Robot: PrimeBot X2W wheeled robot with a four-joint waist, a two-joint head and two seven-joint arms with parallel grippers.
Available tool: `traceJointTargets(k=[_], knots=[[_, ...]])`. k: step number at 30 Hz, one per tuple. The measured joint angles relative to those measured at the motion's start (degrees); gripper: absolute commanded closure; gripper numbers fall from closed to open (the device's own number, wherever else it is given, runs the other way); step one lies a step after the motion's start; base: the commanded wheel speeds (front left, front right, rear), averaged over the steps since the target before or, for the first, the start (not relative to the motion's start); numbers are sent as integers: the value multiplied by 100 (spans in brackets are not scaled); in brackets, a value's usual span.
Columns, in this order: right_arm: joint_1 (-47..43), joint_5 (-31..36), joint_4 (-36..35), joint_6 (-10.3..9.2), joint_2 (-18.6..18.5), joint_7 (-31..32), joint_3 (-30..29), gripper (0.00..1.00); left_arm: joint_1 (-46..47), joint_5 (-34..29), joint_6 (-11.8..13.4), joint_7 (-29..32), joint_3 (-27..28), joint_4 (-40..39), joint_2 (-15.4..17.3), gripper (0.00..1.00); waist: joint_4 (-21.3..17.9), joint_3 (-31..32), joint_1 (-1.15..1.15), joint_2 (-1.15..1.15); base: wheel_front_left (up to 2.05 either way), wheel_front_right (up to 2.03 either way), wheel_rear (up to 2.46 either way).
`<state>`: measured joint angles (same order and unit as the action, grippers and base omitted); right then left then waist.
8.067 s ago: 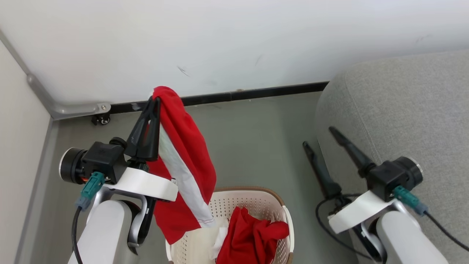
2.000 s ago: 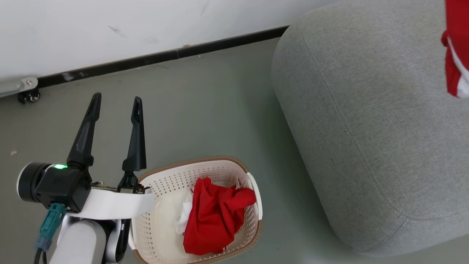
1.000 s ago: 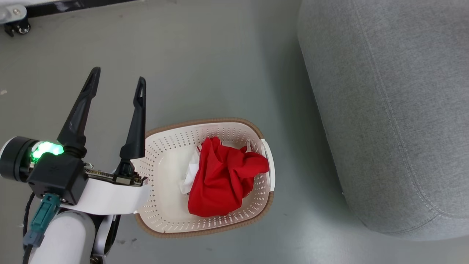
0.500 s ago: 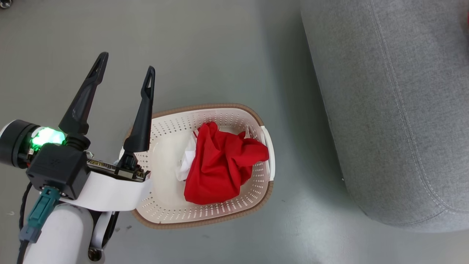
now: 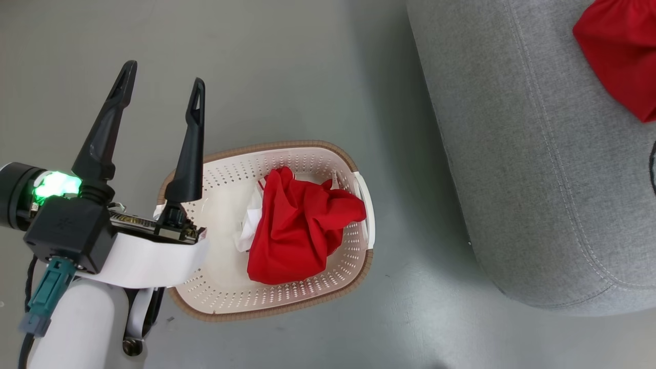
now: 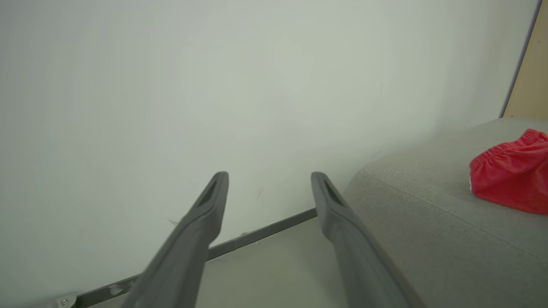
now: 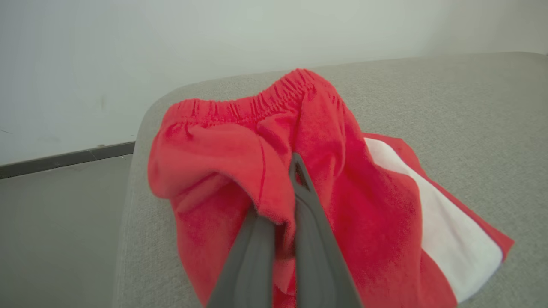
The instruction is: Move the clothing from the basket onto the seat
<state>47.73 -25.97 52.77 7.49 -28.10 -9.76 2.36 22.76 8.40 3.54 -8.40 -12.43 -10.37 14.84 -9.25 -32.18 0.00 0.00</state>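
Gone from the left gripper (image 5: 163,77) is the striped garment it held up over the basket a few seconds back. Its two long dark fingers now stand wide apart with nothing between them, hovering over the grey floor (image 5: 307,66) just beside the left rim of the cream-white perforated plastic laundry basket with the brown rim (image 5: 287,308).

That bright red garment with the white band (image 7: 342,192) now lies on the large light grey upholstered sofa (image 5: 512,154), near its rounded end by the wall. The right gripper (image 7: 294,164) is clamped shut on a fold of it, just below the gathered waistband.

One crumpled plain red fabric garment (image 5: 297,230) sits in the basket, bunched against the wall on the sofa side, with a scrap of white showing beside it. So the job looks about half done.

Now the risks. If the right arm pulls back before its jaws part, or the soft cloth snags on a fingertip, the garment could slide over the sofa's rounded edge onto the floor. On the left, a careless plunge could catch a finger in the perforated wall and shove or tip the light basket. A shallow pinch might also let the fabric slip free mid-carry.
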Motion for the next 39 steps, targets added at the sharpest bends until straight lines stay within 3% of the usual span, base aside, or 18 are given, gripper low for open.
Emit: traceJointTargets(k=[6, 7, 9, 10, 11, 12, 29, 39], knots=[[-98, -127, 99, 0, 51, -68, 119, 98, 0, 3, 1, -78, 0, 101, -55, 0, -29, 69, 0, 0, 0, 0, 0], [-98, -147, 99, 0, 60, -93, 123, 71, 0, 4, 8, -93, 1, 119, -58, 0, -33, 83, 0, 0, 0, 0, 0], [-110, -204, 107, 0, 87, -102, 121, 50, 0, 7, 24, -141, 0, 144, -74, 0, -45, 115, 0, 0, 0, 0, 0], [-126, -213, 116, 0, 90, -111, 121, 29, 0, 14, 24, -160, -3, 166, -86, 0, -51, 131, 0, 0, 0, 0, 0], [-171, -241, 115, 0, 87, -115, 121, 19, 0, 23, 24, -174, -5, 191, -93, 0, -57, 148, 0, 0, 0, 0, 0], [-211, -266, 130, 0, 89, -116, 123, 0, 0, 27, 24, -181, -10, 218, -96, 0, -62, 166, 0, 0, 0, 0, 0], [-692, -498, 60, 0, 32, -235, 391, 0, -19, 51, 99, -432, -5, 660, -241, 0, -144, 603, 0, 0, 0, 0, 0], [-933, -414, -541, 0, -56, -353, 810, 0, -237, 159, 203, -524, 164, 958, -274, 0, -159, 979, 0, 0, 0, 0, 0]])
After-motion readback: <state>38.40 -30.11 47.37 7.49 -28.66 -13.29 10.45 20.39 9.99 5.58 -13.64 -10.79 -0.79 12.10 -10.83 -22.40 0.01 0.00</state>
